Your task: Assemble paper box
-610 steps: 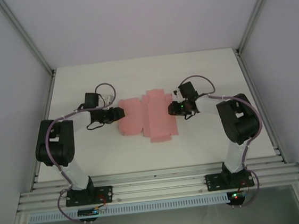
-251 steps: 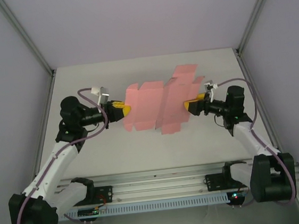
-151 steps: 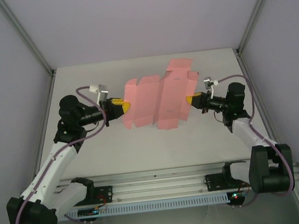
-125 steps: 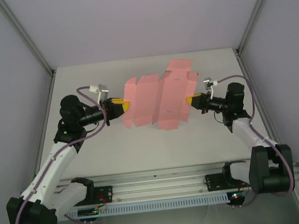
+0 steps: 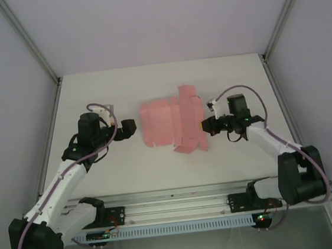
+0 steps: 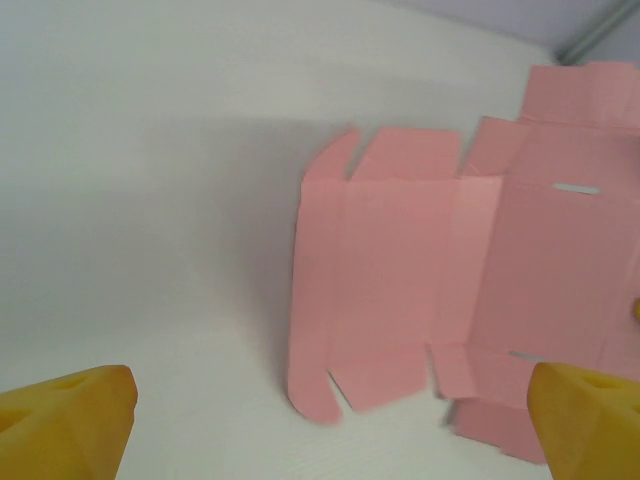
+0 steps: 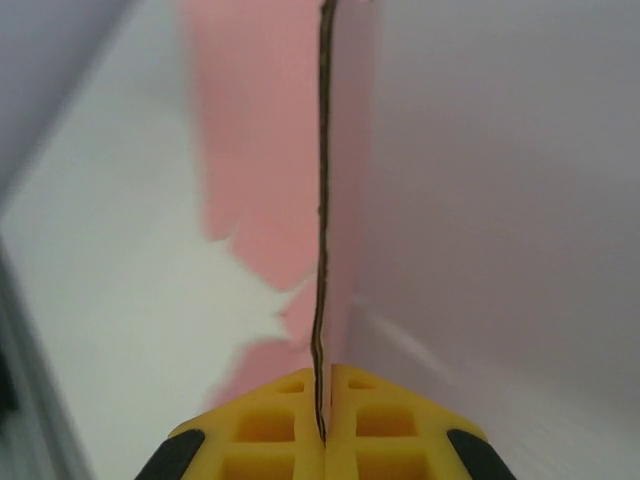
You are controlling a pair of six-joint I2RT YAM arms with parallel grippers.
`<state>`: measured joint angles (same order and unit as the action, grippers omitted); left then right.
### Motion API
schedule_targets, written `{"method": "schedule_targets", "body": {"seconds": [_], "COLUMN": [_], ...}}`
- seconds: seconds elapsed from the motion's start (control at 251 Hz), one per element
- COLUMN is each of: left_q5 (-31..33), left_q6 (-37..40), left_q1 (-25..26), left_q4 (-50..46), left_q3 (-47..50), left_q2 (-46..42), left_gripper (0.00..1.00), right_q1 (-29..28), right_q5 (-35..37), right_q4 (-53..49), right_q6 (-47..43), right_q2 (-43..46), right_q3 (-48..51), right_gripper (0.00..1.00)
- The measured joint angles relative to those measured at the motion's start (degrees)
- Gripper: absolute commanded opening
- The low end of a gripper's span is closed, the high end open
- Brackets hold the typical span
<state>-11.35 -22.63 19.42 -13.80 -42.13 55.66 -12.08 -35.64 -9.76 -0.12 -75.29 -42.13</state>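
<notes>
Top external view first, reading from the left: my left pincer [image 5: 128,127] sits just left of the paper box [image 5: 169,127], apart from it, with a strip of bare worktop [image 5: 92,96] between them. On the left wrist view that pincer [image 6: 322,428] is spread wide and empty, with 1 yellow fingertip [image 6: 60,425] in each lower corner. The pink cut-out sheet [image 6: 400,280] lies ahead of it, unfolded, its flaps and creases showing. The sheet sits about mid-worktop. At its right edge my right pincer [image 5: 205,126] is pressed together on the card. On the right wrist view the pincer [image 7: 322,415] pinches the sheet [image 7: 260,150] edge-on between its 2 yellow pads [image 7: 270,425].

Against 0.5 s ago: then both pincers clamped the sheet, 1 at each end, and it hung stretched between them. Now the left one has let go and backed off leftward, the sheet has shifted and looks more compact, and the right grip stays on.

Count: 1 paper box, 2 arms, 2 pincers.
</notes>
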Motion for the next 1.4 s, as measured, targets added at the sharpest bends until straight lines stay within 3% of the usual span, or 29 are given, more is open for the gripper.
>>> {"method": "schedule_targets", "body": {"seconds": [0.315, 0.555, 0.73, 0.958, 1.181, 1.397], "left_q5": [4.17, 4.02, 2.32, 0.17, -2.49, -4.07], "left_q6": [-1.33, -2.6, -3.58, -3.43, -0.59, 1.7], "left_q1": [0.0, 0.0, 0.0, 0.0, 0.11, 1.31], "left_q4": [-2.84, -2.67, -0.15, 3.5, 5.77, 8.22], "left_q3": [-0.02, -0.15, -0.48, -4.04, -7.87, -7.87], "left_q2": [1.62, 4.11, 7.48, 16.09, 24.2, 26.23], "left_gripper": [1.0, 1.0, 1.0, 1.0, 1.0, 1.0], "right_q1": [-15.21, -25.7, -31.19, -35.63, -36.46, -36.39], "right_q5": [35.34, 53.94, 59.39, 63.73, 63.41, 60.76], "right_q4": [-5.68, 3.28, 12.41, 17.94, 17.59, 13.79], "right_q6": [-18.18, -36.85, -45.66, -49.72, -47.69, -43.76], "right_q2": [-9.29, -15.63, -18.36, -21.81, -21.88, -20.41], "right_q3": [-14.64, -17.16, -15.82, -14.67, -14.58, -14.82], "right_gripper": [0.0, 0.0, 0.02, 0.02, 0.03, 0.04]}}
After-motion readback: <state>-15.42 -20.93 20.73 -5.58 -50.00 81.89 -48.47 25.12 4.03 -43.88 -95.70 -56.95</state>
